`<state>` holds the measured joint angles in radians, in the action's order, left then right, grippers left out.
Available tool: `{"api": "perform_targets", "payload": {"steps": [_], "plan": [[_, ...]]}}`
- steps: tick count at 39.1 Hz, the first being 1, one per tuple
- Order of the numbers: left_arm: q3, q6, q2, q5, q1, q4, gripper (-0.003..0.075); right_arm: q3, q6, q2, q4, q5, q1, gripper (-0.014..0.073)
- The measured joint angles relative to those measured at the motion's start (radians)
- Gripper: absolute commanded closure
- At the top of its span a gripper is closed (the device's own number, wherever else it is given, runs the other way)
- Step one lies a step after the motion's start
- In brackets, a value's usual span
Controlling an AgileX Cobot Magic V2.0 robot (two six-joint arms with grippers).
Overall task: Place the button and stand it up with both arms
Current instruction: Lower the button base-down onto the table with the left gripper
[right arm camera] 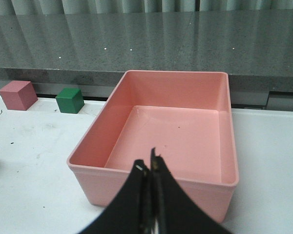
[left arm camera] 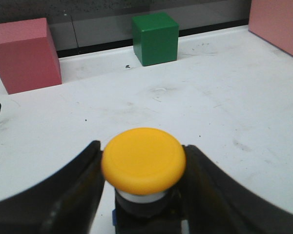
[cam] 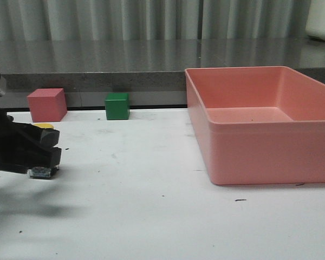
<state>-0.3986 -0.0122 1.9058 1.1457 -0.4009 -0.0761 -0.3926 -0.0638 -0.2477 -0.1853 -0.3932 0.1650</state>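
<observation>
Left gripper [left arm camera: 144,195] jaws opening around the button [left arm camera: 143,161] at the desk's [cam: 151,216] left edge, right gripper [right arm camera: 149,168] jaws shut, empty above pink bin [right arm camera: 185,87]; careless release could tip the top-heavy button over.

Setting: white table before a grey stone ledge and pale curtains.

The table [cam: 151,216] is white, scuffed, with small dark specks and soft shadows at its left side. Behind it runs a speckled grey ledge [cam: 97,57], glossy on top, reflecting the curtains [cam: 124,19], which hang in pale vertical folds across the back. A white object [cam: 320,21] sits on the ledge at far right, cut off by the frame. Light is even and diffuse.
</observation>
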Motion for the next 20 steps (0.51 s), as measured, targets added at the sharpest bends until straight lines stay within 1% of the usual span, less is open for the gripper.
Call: {"api": "perform_targets", "payload": {"steps": [2,4,20], "plan": [[0.0,0.0,0.002,0.0,0.0,0.0,0.0246,0.0,0.0,0.0,0.0,0.0,0.0,0.0662],[0.0,0.0,0.002,0.0,0.0,-0.004,0.0235,0.0,0.0,0.0,0.0,0.0,0.0,0.0662],[0.03,0.0,0.002,-0.004,0.0,-0.017,0.0236,0.0,0.0,0.0,0.0,0.0,0.0,0.0662]]}}
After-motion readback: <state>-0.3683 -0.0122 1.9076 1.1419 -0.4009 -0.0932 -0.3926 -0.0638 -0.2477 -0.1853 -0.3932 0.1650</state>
